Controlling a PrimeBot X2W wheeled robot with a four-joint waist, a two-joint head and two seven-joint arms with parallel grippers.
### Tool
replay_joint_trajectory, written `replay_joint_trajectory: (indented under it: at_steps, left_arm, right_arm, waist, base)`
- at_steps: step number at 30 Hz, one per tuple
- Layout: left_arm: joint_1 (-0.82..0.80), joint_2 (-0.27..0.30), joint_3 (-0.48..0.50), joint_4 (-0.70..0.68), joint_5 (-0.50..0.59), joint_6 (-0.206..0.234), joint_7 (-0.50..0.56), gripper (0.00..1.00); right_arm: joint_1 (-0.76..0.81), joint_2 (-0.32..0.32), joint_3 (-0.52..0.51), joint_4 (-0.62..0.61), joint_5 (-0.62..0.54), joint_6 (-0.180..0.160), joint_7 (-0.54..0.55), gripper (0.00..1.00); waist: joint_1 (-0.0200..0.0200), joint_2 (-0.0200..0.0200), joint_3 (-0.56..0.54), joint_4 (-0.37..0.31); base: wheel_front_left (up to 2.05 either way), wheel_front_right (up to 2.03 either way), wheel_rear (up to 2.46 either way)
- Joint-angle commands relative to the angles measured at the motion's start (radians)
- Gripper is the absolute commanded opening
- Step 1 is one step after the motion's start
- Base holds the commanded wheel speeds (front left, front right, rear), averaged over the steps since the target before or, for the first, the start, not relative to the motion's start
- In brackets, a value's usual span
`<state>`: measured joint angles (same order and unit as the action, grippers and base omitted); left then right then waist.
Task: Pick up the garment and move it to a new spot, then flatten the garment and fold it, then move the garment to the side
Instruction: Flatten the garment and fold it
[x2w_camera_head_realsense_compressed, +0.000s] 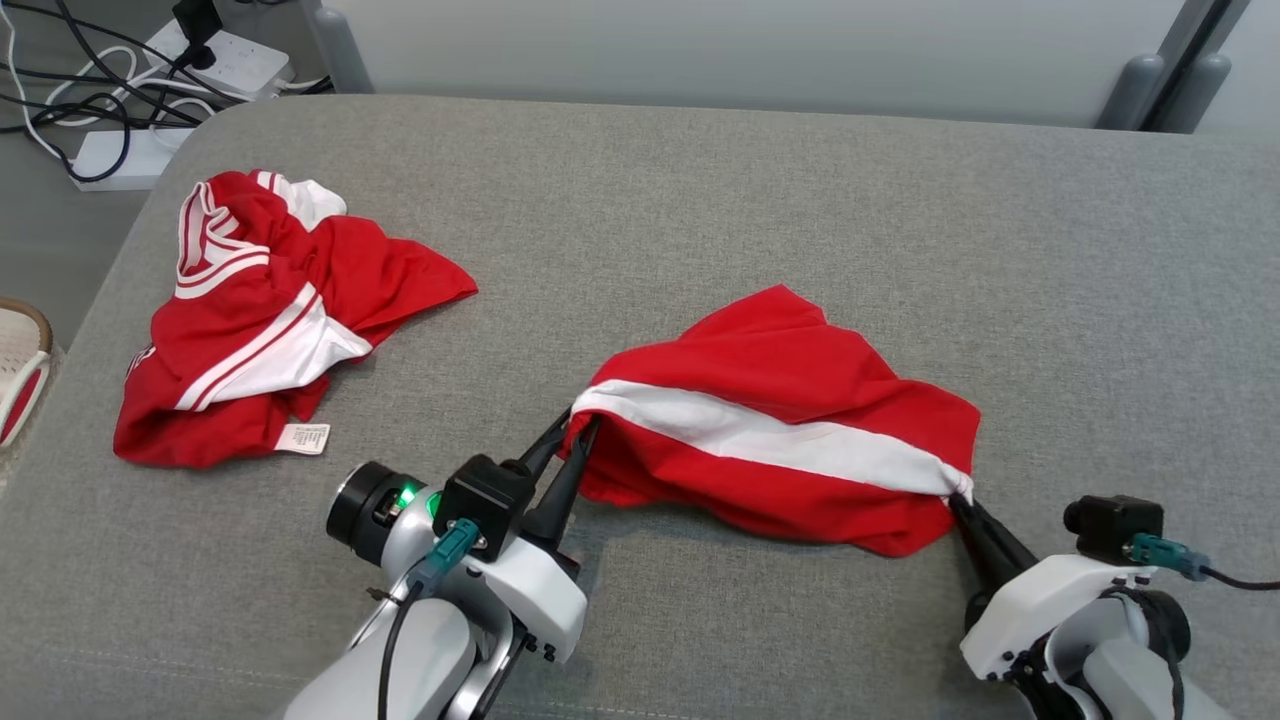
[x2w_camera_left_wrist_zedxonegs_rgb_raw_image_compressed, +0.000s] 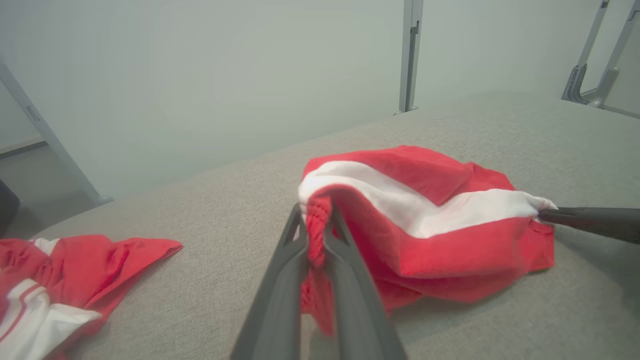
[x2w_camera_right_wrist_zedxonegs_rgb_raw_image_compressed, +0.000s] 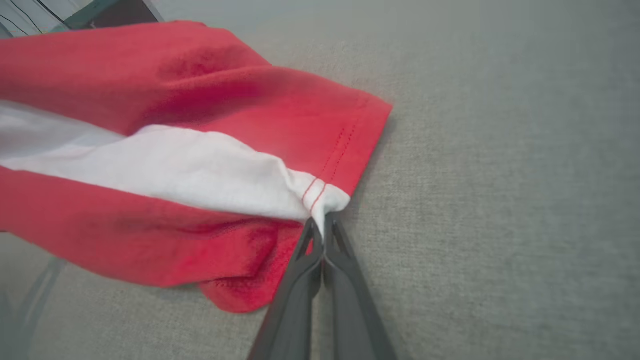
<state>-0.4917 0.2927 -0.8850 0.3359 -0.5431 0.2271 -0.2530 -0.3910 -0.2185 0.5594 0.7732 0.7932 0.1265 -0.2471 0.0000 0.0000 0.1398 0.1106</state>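
Note:
A red garment (x2w_camera_head_realsense_compressed: 770, 420) with a broad white stripe is stretched between my two grippers over the grey cushion (x2w_camera_head_realsense_compressed: 700, 200). My left gripper (x2w_camera_head_realsense_compressed: 578, 425) is shut on its gathered left end, with red cloth (x2w_camera_left_wrist_zedxonegs_rgb_raw_image_compressed: 317, 220) bunched between the fingers (x2w_camera_left_wrist_zedxonegs_rgb_raw_image_compressed: 280, 280). At the stripe's right end my right gripper (x2w_camera_head_realsense_compressed: 962, 497) is shut on the hemmed white corner (x2w_camera_right_wrist_zedxonegs_rgb_raw_image_compressed: 325, 205). In the left wrist view the right gripper's dark finger (x2w_camera_left_wrist_zedxonegs_rgb_raw_image_compressed: 590, 220) comes in from the right. The garment's (x2w_camera_right_wrist_zedxonegs_rgb_raw_image_compressed: 190, 150) lower edge sags onto the cushion.
A second red and white garment (x2w_camera_head_realsense_compressed: 260, 310) lies crumpled at the cushion's far left, with a white label at its near edge. Power strips and cables (x2w_camera_head_realsense_compressed: 150, 80) lie on the floor beyond the left corner. A pale wall and grey metal posts (x2w_camera_left_wrist_zedxonegs_rgb_raw_image_compressed: 410, 55) stand behind the cushion.

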Motion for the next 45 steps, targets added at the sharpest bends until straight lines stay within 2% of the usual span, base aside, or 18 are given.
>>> replay_joint_trajectory:
  at_steps: [1,2,3,4,6,7,8,9,13,19,23,27,30,34,41,45]
  left_arm:
    - [0.004,0.004,0.041,-0.011,0.011,-0.013,-0.009,0.04]
    - [0.008,0.000,0.042,-0.008,0.012,-0.016,-0.009,0.13]
    - [0.008,0.000,0.042,-0.008,0.012,-0.016,-0.009,0.13]
    - [0.011,-0.005,0.042,-0.006,0.012,-0.021,-0.009,0.25]
    - [0.016,-0.012,0.037,0.001,0.011,-0.035,-0.009,0.38]
    - [0.019,-0.017,0.030,0.010,0.008,-0.049,-0.009,0.96]
    - [0.019,-0.017,0.030,0.010,0.008,-0.049,-0.009,0.96]
    - [0.019,-0.019,0.027,0.014,0.008,-0.053,-0.009,1.00]
    - [0.027,-0.032,0.018,0.032,-0.013,-0.071,0.009,1.00]
    - [0.097,-0.063,0.087,0.004,-0.222,-0.119,0.139,1.00]
    - [0.139,-0.031,0.120,-0.072,-0.341,-0.150,0.251,1.00]
    - [0.169,0.015,0.152,-0.158,-0.418,-0.170,0.313,1.00]
    - [0.175,0.042,0.165,-0.205,-0.450,-0.177,0.346,1.00]
    - [0.156,0.063,0.188,-0.240,-0.452,-0.167,0.350,1.00]
    - [0.117,0.062,0.190,-0.238,-0.461,-0.170,0.378,1.00]
    - [0.110,0.065,0.159,-0.235,-0.454,-0.177,0.416,1.00]
  right_arm:
    - [-0.014,-0.033,0.004,-0.031,-0.013,0.004,-0.014,0.00]
    - [-0.011,-0.043,-0.003,-0.038,-0.021,0.004,-0.014,0.00]
    - [-0.011,-0.043,-0.003,-0.038,-0.021,0.004,-0.014,0.00]
    - [-0.007,-0.053,-0.012,-0.043,-0.028,0.004,-0.014,0.00]
    - [0.002,-0.075,-0.036,-0.053,-0.054,0.004,-0.014,0.00]
    - [0.013,-0.094,-0.059,-0.058,-0.085,0.004,-0.015,0.00]
    - [0.013,-0.094,-0.059,-0.058,-0.085,0.004,-0.015,0.00]
    - [0.019,-0.102,-0.069,-0.060,-0.102,0.004,-0.015,0.00]
    - [0.039,-0.121,-0.110,-0.067,-0.156,0.004,-0.015,0.00]
    - [0.060,-0.120,-0.153,-0.072,-0.218,0.004,-0.015,0.00]
    - [0.063,-0.112,-0.163,-0.073,-0.238,0.004,-0.015,0.00]
    - [0.062,-0.108,-0.172,-0.074,-0.252,0.004,-0.015,0.00]
    - [0.059,-0.107,-0.174,-0.074,-0.258,0.004,-0.015,0.00]
    - [0.055,-0.107,-0.175,-0.075,-0.262,0.004,-0.015,0.00]
    - [0.042,-0.106,-0.162,-0.072,-0.263,0.004,-0.015,0.00]
    - [0.035,-0.109,-0.159,-0.074,-0.260,0.004,-0.015,0.00]
  waist:
    - [0.0000,0.0000,-0.002,-0.004]
    - [0.0000,0.0000,-0.003,-0.006]
    - [0.0000,0.0000,-0.003,-0.006]
    - [0.0000,0.0000,-0.003,-0.008]
    - [0.0000,0.0000,-0.002,-0.012]
    - [0.0000,0.0000,0.002,-0.014]
    - [0.0000,0.0000,0.002,-0.014]
    - [0.0000,0.0000,0.003,-0.015]
    - [0.0000,0.0000,0.012,-0.017]
    - [0.0000,0.0000,0.019,-0.021]
    - [0.0000,0.0000,0.022,-0.021]
    - [0.0000,0.0000,0.026,-0.012]
    - [0.0000,0.0000,0.031,-0.007]
    - [0.0000,0.0000,0.034,-0.003]
    - [0.0000,0.0000,0.036,-0.019]
    - [0.0000,0.0000,0.040,-0.027]
  base:
    - [0.00,0.00,0.00]
    - [0.00,0.00,0.00]
    - [0.00,0.00,0.00]
    - [0.00,0.00,0.00]
    - [0.00,0.00,0.00]
    - [0.00,0.00,0.00]
    - [0.00,0.00,0.00]
    - [0.00,0.00,0.00]
    - [0.00,0.00,0.00]
    - [0.00,0.00,0.00]
    - [0.00,0.00,0.00]
    - [0.00,0.00,0.00]
    - [0.00,0.00,0.00]
    - [0.00,0.00,0.00]
    - [0.00,0.00,0.00]
    - [0.00,0.00,0.00]
